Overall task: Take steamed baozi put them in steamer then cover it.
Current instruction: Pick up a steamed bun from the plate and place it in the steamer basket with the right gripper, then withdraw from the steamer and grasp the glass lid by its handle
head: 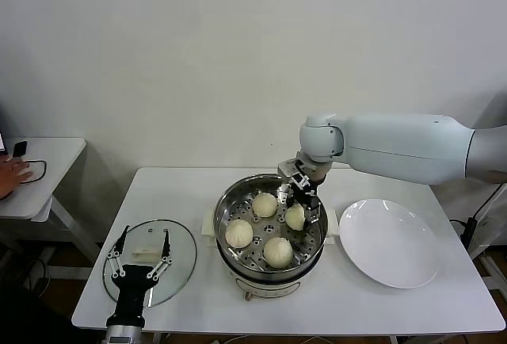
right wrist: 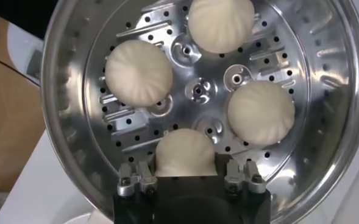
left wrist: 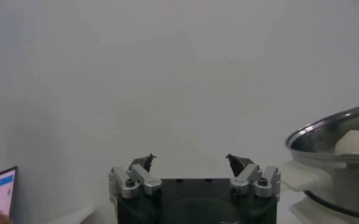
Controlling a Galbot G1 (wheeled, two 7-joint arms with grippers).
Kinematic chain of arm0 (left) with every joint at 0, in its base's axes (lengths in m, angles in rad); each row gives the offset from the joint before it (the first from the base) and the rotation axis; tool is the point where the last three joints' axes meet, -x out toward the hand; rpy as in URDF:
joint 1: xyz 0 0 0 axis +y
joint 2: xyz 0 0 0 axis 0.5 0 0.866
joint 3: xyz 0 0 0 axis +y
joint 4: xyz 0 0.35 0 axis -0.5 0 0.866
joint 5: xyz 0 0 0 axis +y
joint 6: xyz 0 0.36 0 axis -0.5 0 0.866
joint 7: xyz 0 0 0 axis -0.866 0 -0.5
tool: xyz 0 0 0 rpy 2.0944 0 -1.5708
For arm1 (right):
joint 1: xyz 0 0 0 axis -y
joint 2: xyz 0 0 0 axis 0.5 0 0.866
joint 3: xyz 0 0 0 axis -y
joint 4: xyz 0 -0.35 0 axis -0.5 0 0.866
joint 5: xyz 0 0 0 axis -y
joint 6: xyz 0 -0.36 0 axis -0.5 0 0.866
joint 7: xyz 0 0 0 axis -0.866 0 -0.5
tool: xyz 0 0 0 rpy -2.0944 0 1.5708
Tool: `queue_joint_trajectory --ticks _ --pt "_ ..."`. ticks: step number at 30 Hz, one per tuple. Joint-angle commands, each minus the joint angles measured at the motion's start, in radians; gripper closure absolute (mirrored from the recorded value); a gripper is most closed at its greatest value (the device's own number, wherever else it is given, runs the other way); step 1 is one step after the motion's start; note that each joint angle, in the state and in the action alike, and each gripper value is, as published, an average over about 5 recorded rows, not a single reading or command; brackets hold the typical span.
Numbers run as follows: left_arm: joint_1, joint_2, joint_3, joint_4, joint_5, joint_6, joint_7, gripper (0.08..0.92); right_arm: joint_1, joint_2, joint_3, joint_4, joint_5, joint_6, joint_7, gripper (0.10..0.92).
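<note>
A white table (head: 182, 193) is set against a plain pale wall (head: 238, 51), with a second small white table (head: 55, 154) seen off to the left, where a person's hand (head: 12, 173) rests at the edge of the head view. The steamer (head: 230, 209), a shiny steel pot on a white base, is placed near the middle of the table, and its perforated tray (right wrist: 197, 91) is seen clearly in the right wrist view. Four baozi (head: 264, 204) are found inside it, smooth, cream-white and domed (faint pleats can be made out on top), spread around the tray and apart from one another. The right gripper (head: 305, 205) is lowered into the steamer at the bun (right wrist: 185, 152) on the plate side; its fingers (right wrist: 243, 179) are seen on either side of that bun, parted about as far as the bun is wide, and whether they press on it cannot be told. The cover (head: 178, 269), clear glass with a dark rim and a cream bar handle (head: 144, 254), lies flat on the table to the left of the steamer, apart from it. The left gripper (head: 141, 258) is held well above the table, with its fingers (left wrist: 142, 164) spread wide and nothing between them. A bare white plate (head: 388, 241) lies to the right of the steamer, just beside its side handle (head: 333, 221). The steamer's rim on the far right side is partly hidden by the right arm (head: 396, 146).
</note>
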Motion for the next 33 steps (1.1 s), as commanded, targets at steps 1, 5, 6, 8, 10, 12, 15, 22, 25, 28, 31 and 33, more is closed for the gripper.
queue_joint_trajectory --ticks 1,5,6,8,10,12,15,22,25,28,31,33 --pt "0.001 0.0 -0.001 -0.001 0.0 0.001 0.0 0.177 -0.008 0.002 0.004 0.001 -0.011 0.002 0.002 0.255" --pt "0.002 -0.001 -0.001 -0.004 0.001 0.004 -0.001 0.177 -0.005 -0.01 0.023 0.01 -0.012 0.006 0.003 0.221" --pt "0.002 0.0 -0.001 -0.005 0.001 0.005 -0.001 0.177 -0.004 -0.017 0.033 0.015 -0.011 0.008 0.004 0.215" --pt "0.002 0.0 -0.001 -0.007 0.003 0.008 -0.002 0.177 -0.003 -0.042 0.068 0.033 -0.01 0.014 0.005 0.206" --pt "0.002 0.001 -0.001 -0.008 0.008 0.012 -0.004 0.177 -0.004 -0.082 0.109 0.063 -0.002 0.024 0.019 0.203" --pt "0.001 0.003 -0.001 -0.009 0.024 0.018 -0.008 0.177 -0.004 -0.135 0.14 0.105 0.007 0.05 0.069 0.203" --pt "-0.003 0.006 0.0 -0.008 0.061 0.033 -0.022 0.177 -0.018 -0.228 0.168 0.172 0.039 0.115 0.287 0.203" --pt "-0.02 0.015 0.008 0.0 0.122 0.041 -0.045 0.177 -0.291 -0.4 0.462 0.238 0.118 0.241 1.054 0.203" --pt "-0.022 0.016 0.007 -0.002 0.133 0.037 -0.047 0.177 -0.473 -0.434 0.667 0.216 0.132 0.325 1.239 0.203" --pt "-0.024 0.016 0.002 -0.002 0.146 0.031 -0.047 0.177 -0.696 -0.449 0.89 0.199 0.135 0.403 1.361 0.203" --pt "-0.027 0.017 -0.005 0.003 0.161 0.025 -0.047 0.177 -0.871 -0.447 1.049 0.192 0.145 0.489 1.425 0.203" --pt "-0.032 0.017 -0.01 0.008 0.173 0.021 -0.047 0.177 -1.001 -0.431 1.164 0.187 0.144 0.533 1.439 0.203"
